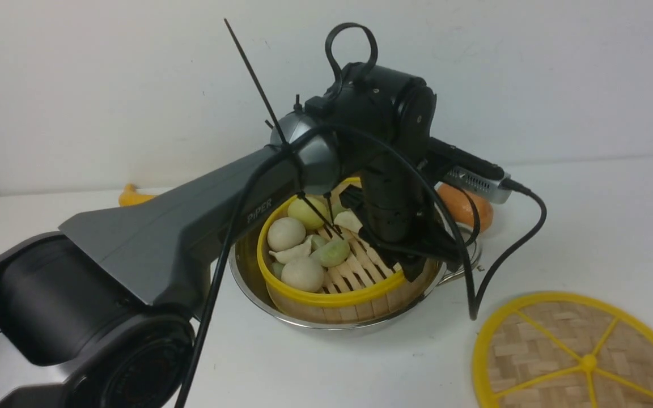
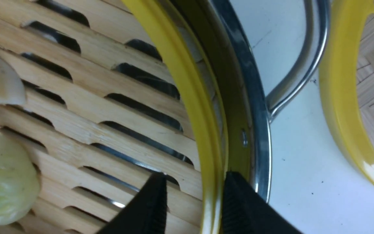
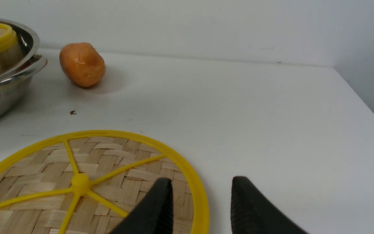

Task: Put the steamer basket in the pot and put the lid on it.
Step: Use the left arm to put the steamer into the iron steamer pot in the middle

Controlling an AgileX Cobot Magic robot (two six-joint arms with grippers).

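Note:
The steamer basket (image 1: 332, 306), yellow-rimmed with a slatted floor and pale dumplings (image 1: 295, 249), sits inside the shiny pot (image 1: 242, 266). My left gripper (image 1: 411, 266) reaches down over the basket's right side. In the left wrist view the left gripper (image 2: 195, 177) is open astride the yellow rim (image 2: 187, 81): the inner finger stands off it over the slats, the outer one lies between rim and pot wall (image 2: 253, 91). The lid (image 1: 581, 357) lies flat on the table at the front right. My right gripper (image 3: 201, 182) hovers open and nearly level short of the lid, holding nothing.
An orange toy fruit (image 1: 468, 207) lies just behind the pot's right handle (image 2: 304, 65). A yellow object (image 1: 134, 197) peeks out at the back left behind my left arm. The table's right edge (image 3: 368, 107) and the wall are close by.

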